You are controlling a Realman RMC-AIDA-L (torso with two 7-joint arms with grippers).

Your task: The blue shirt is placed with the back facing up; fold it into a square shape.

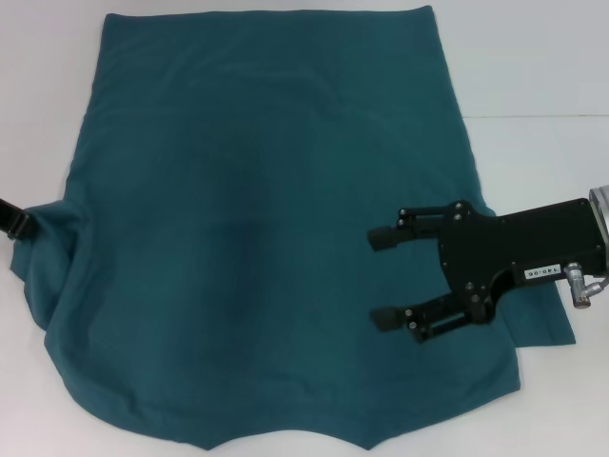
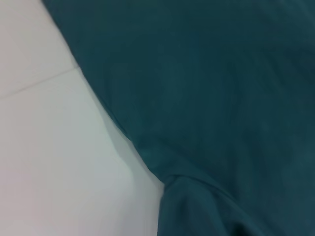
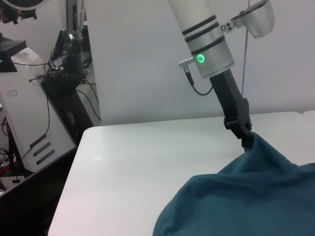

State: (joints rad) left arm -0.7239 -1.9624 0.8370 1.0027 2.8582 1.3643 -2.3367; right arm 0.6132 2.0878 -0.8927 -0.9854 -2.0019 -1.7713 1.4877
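White table (image 1: pixel 533 57) holds the blue shirt (image 1: pixel 257 219); left gripper (image 3: pixel 244 133) pinches its sleeve, right gripper (image 1: pixel 385 281) hovers spread, first side fold next.

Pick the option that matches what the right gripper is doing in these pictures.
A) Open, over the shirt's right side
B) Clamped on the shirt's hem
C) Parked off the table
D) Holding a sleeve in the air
A: in the head view the right gripper sits over the right side of the blue shirt with its jaws spread apart and no fabric between them; it is the left gripper that has cloth at the shirt's left edge.
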